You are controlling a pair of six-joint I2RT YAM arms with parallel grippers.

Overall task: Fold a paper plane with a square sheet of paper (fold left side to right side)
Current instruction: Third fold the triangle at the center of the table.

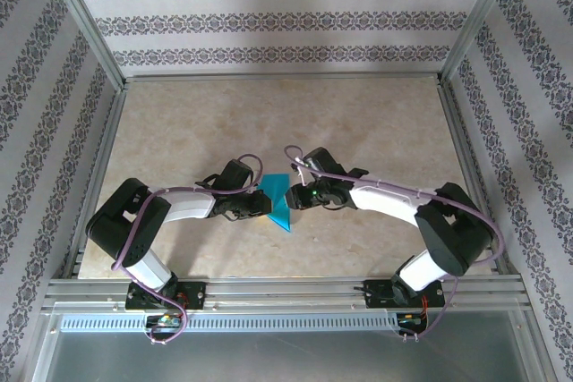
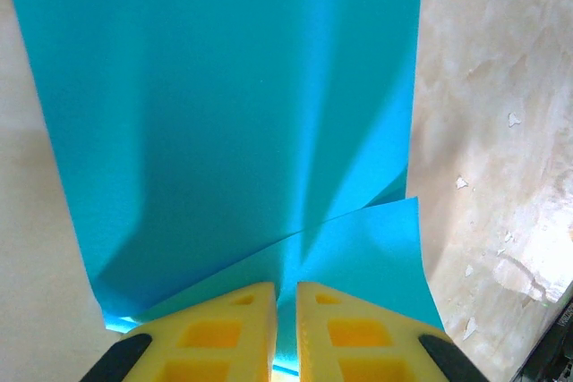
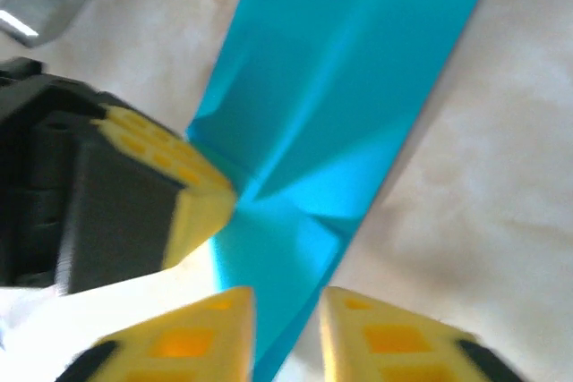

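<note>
Overhead view of a pale marbled table (image 1: 269, 123) inside a metal-framed enclosure lined with striped, patterned wallpaper (image 1: 269, 20). At the middle of the table, between 2 robot arms, a teal-blue sheet of paper (image 1: 279, 203), folded into a narrow shape tapering to a point toward the near edge. Left gripper (image 1: 267, 206) touching the paper's left side, right gripper (image 1: 296, 194) above its right side, both reaching inward from bases at the near edge.

From the left wrist: yellow jaws almost together, only a thin slit between, clamping the sheet's near edge, with teal visible in the slit. Beyond the jaws, a broad flat band of paper with creases fanning out from 1 spot, and a folded flap lying over it at lower right. Bare table on both sides, flecked with small white chips (image 2: 510, 120) on the right.

From the right wrist: yellow jaws slightly parted, the sheet's narrow end running down into the gap, not visibly pinched. Just to the left, a yellow finger (image 3: 201, 207) of the left gripper pressing on the paper where the creases meet. View somewhat blurred.
</note>
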